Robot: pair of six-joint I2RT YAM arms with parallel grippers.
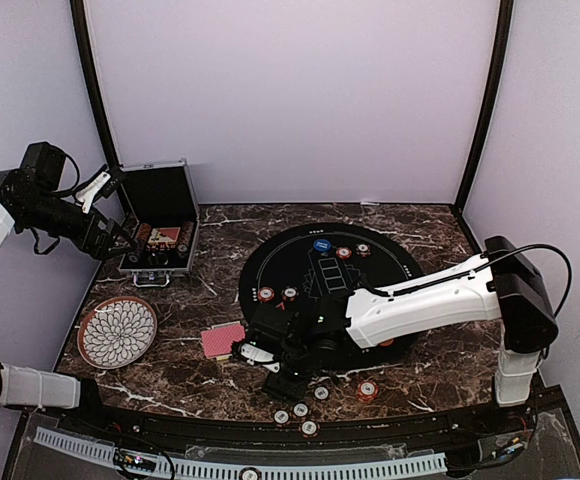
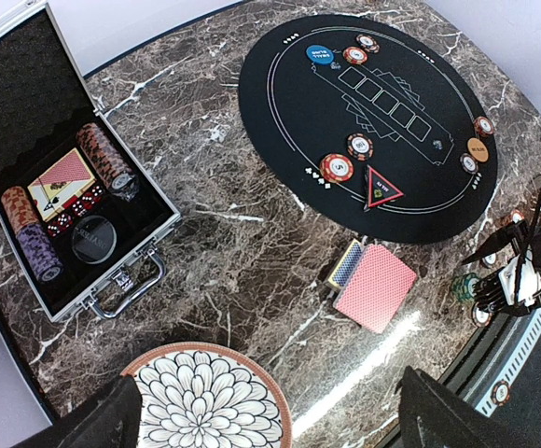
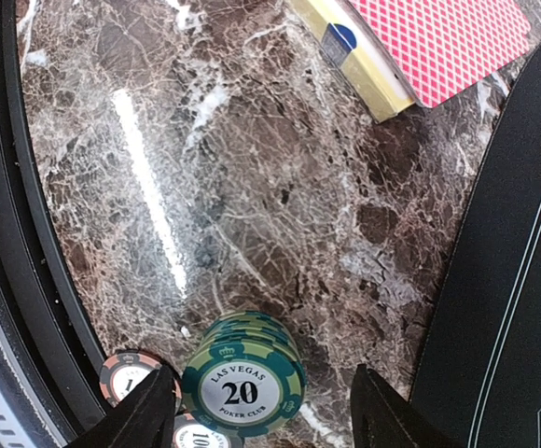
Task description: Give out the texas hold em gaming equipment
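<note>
A stack of green poker chips [image 3: 242, 383] marked 20 stands on the marble between the fingers of my open right gripper [image 3: 266, 411], closer to the left finger [image 3: 149, 411]. The gripper [image 1: 283, 380] is low at the front edge of the black round mat [image 1: 330, 285]. Red-backed cards [image 1: 222, 340] lie left of it, beside a yellow card box [image 3: 364, 56]. The mat carries a blue disc [image 2: 319, 56], an orange disc [image 2: 478, 147], a red triangle [image 2: 382, 187] and red chips [image 2: 337, 168]. My left gripper [image 1: 120, 240] is open and empty, high near the silver case [image 1: 160, 235].
The open case [image 2: 0, 103] holds chip stacks, cards and dice. A flower-patterned plate [image 1: 117, 330] sits at the front left. Loose chips [image 1: 300, 410] and a red chip [image 1: 368, 390] lie near the table's front edge. A white chip [image 3: 126, 373] sits beside the green stack.
</note>
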